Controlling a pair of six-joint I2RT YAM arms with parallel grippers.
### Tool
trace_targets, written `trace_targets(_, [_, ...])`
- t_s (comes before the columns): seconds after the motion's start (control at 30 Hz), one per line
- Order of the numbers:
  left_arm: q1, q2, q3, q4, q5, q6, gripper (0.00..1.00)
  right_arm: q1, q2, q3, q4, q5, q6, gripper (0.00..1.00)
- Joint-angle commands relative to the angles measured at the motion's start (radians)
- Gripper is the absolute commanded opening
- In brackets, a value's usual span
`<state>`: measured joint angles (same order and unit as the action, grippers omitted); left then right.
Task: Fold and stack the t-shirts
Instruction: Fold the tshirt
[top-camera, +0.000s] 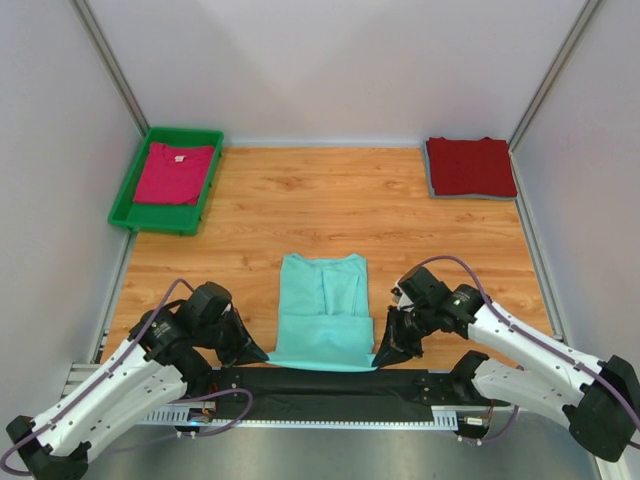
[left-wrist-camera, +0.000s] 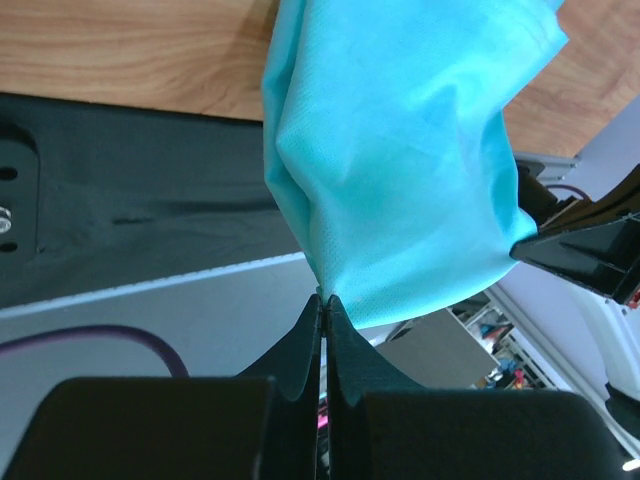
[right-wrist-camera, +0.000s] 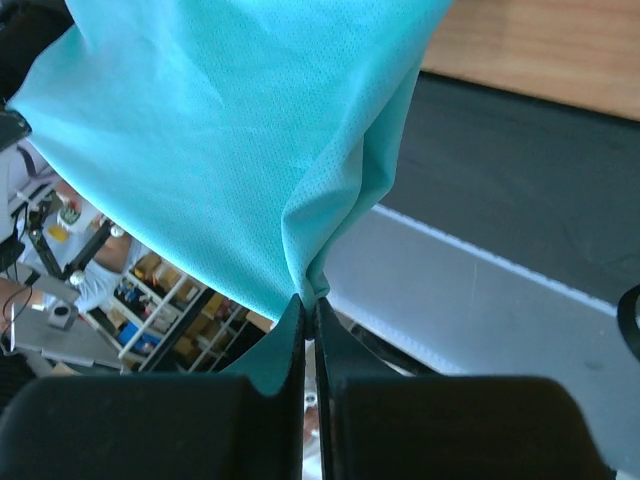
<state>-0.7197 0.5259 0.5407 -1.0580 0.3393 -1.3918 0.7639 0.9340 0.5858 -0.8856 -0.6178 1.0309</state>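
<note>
The teal shirt, judged light, limp and prone to sag, lay at the near edge of the table, its near corners clamped by the left gripper and right gripper, the soundest holds.

Both arms reach low and inward, wrists angled toward each other. The left gripper and right gripper each have fingers pressed together, pinching a near corner of the mint-teal t-shirt.
</note>
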Motion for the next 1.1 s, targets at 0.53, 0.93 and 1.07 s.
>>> trace_targets(0.53, [0.149,0.560,0.536,-0.082,-0.109,0.332,0.00,-0.218,0.376,0.379,-0.257,-0.298,-0.241,0.00])
trace_targets(0.93, [0.276,0.882,0.818,-0.062,-0.089,0.496,0.00,-0.411,0.630,0.557,-0.337,-0.350,-0.387,0.00])
trace_targets(1.07, [0.321,0.951,0.892,-0.048,-0.068,0.517,0.00,-0.437,0.706,0.623,-0.308,-0.373,-0.361,0.00])
